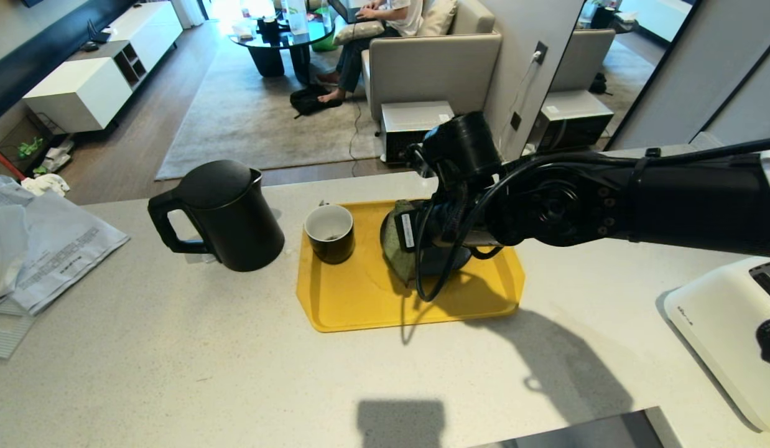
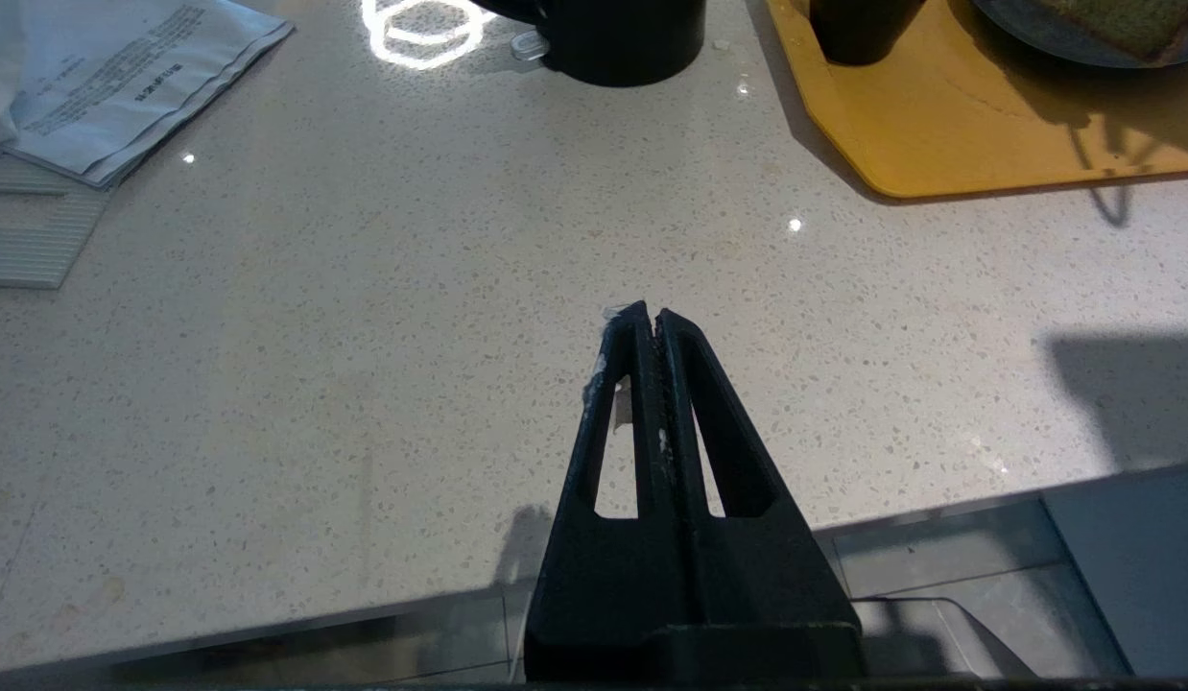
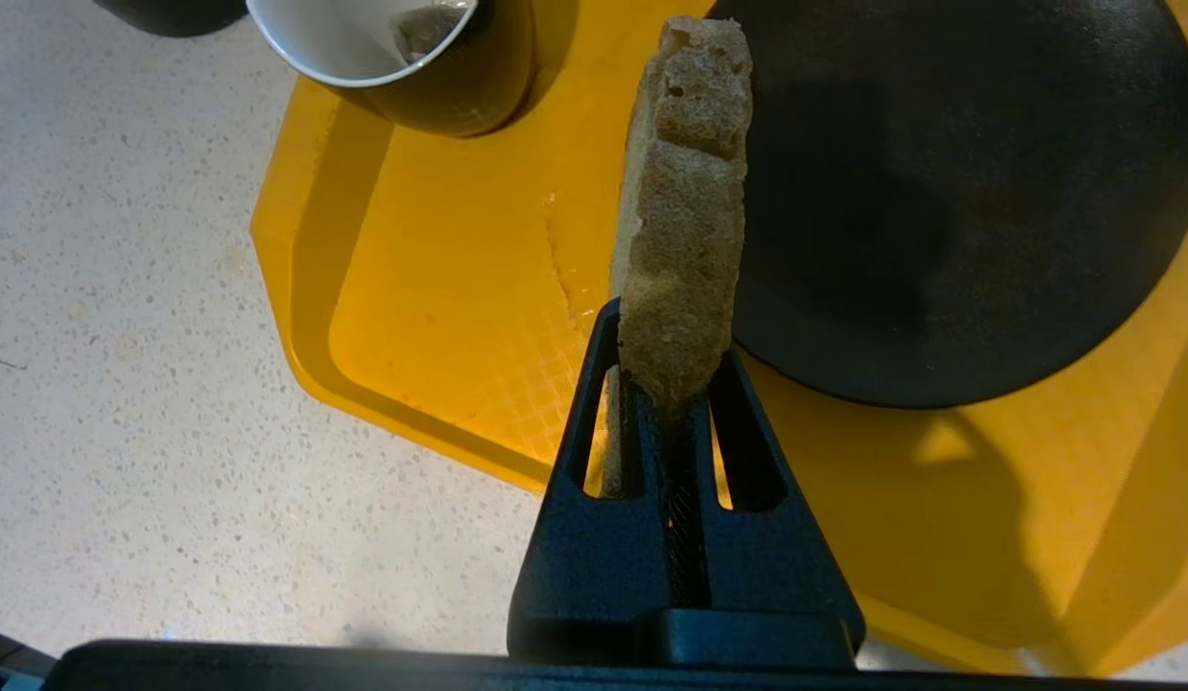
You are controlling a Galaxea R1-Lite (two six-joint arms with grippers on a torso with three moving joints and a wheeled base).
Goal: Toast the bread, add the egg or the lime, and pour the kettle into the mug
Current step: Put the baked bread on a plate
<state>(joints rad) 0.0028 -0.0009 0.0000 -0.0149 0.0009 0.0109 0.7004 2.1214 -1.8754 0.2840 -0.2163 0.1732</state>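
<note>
between our right claw tips: bread, pinched on edge; under it plate, tray; mug beyond. left claw shut, empty.

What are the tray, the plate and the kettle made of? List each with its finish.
Tray: probably moulded plastic, yellow, with a fine cross-hatched floor and rounded raised rim.
Plate: dark and matte, with hardly any glare; ceramic or stoneware perhaps, cannot tell.
Kettle: matte black shell with soft highlights; coated metal or plastic, left open by the look.
</note>
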